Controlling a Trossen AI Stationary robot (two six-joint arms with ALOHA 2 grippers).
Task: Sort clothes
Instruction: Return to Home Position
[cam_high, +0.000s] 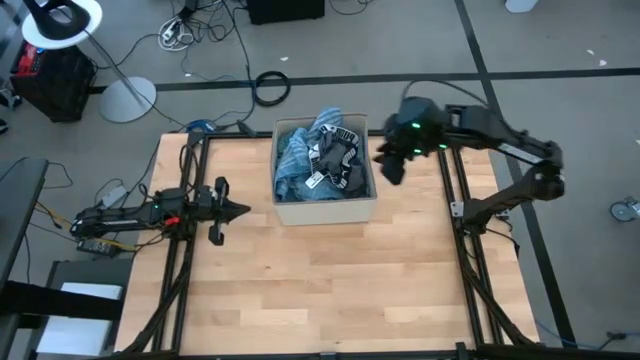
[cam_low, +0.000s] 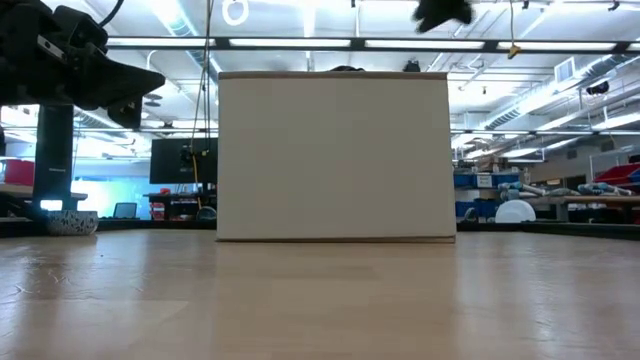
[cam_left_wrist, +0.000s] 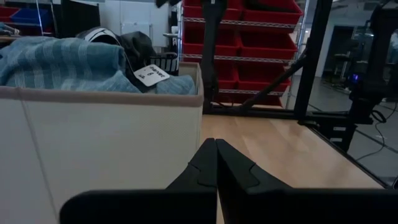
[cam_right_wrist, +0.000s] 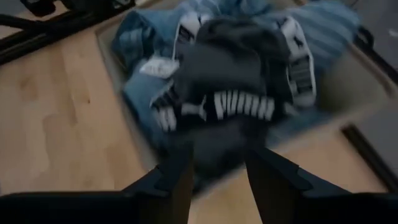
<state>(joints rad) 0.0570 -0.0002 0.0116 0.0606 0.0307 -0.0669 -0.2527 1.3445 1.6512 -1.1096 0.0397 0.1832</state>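
A heap of clothes fills the tan box at the table's far middle: light blue and denim pieces, with a black garment with black-and-white bands on top. A white tag lies on the heap. My right gripper hangs open and empty above the box's right edge, and its fingers point down at the black garment. My left gripper is shut and empty, level, left of the box.
The box stands on bare wooden tabletop, which stretches toward the near edge. Dark frame rails run along the table's left and right sides. Red bins on shelving stand beyond the table.
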